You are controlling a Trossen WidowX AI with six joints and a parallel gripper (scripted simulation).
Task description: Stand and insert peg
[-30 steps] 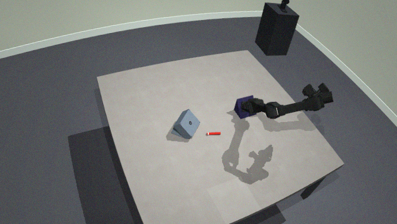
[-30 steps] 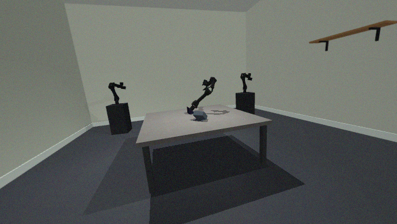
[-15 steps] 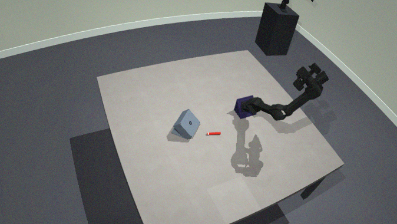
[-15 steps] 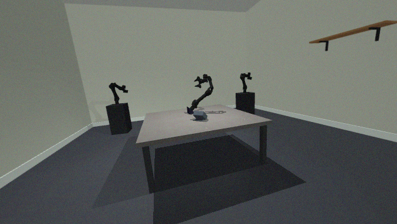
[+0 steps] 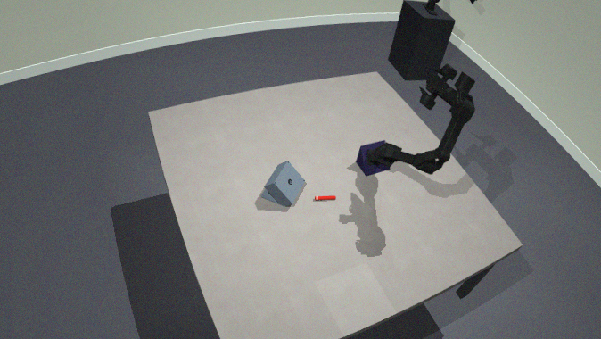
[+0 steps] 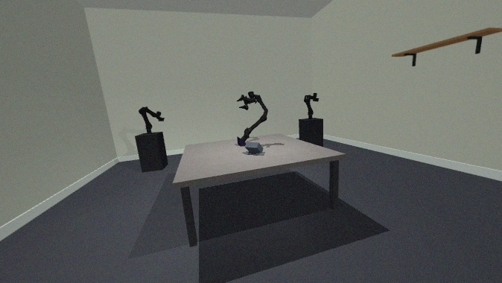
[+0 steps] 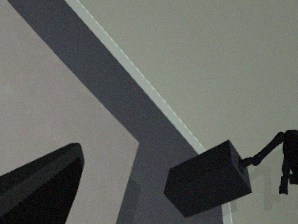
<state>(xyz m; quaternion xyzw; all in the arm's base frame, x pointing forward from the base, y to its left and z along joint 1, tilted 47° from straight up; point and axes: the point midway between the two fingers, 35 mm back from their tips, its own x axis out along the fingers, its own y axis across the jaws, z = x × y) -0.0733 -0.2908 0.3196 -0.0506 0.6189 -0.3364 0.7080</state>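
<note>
The red peg [image 5: 326,197] lies on its side on the table [image 5: 250,250] [image 6: 216,160], its white band [image 5: 316,197] at the end toward the panel. The blue-grey sloped panel [image 5: 280,178] [image 6: 254,147] stands beside it, with one dark hole [image 5: 290,182] in its face. The peg cannot be made out in the exterior view. My gripper [image 5: 429,80] [image 6: 239,103] is open and empty, raised high above the table and well away from peg and panel. One dark finger [image 7: 50,182] shows in the wrist view, which shows neither peg nor panel.
The arm's purple base block [image 5: 364,166] [image 6: 240,141] stands on the table behind the peg. Dark pedestals [image 6: 151,153] [image 6: 310,130] [image 5: 419,45] [image 7: 205,180] with other arms stand off the table. A wooden shelf [image 6: 447,42] is on the right wall.
</note>
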